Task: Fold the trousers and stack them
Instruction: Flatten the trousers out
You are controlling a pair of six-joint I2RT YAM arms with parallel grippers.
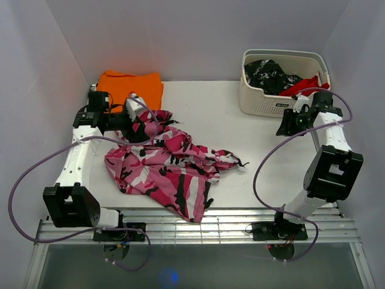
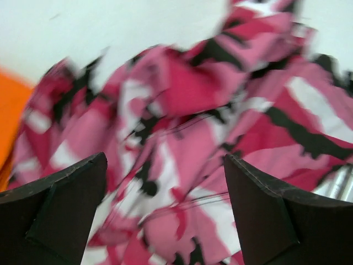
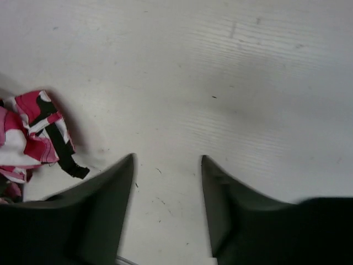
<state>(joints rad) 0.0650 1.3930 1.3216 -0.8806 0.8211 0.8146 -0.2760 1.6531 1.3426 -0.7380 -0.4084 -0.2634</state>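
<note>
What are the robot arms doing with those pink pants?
The two arms are meant to fold the trousers, but the trousers lie crumpled on the table, not yet folded. The left pincer is open just over their far left end and grips nothing. The right pincer is open too. It hangs over the table near the basket, and only a tip of the trousers is close to it.

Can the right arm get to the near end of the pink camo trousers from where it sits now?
Probably yes. The right gripper hangs open above bare table, and the end of the trousers lies off to its left with nothing between them; the basket stands behind, out of the path.
</note>
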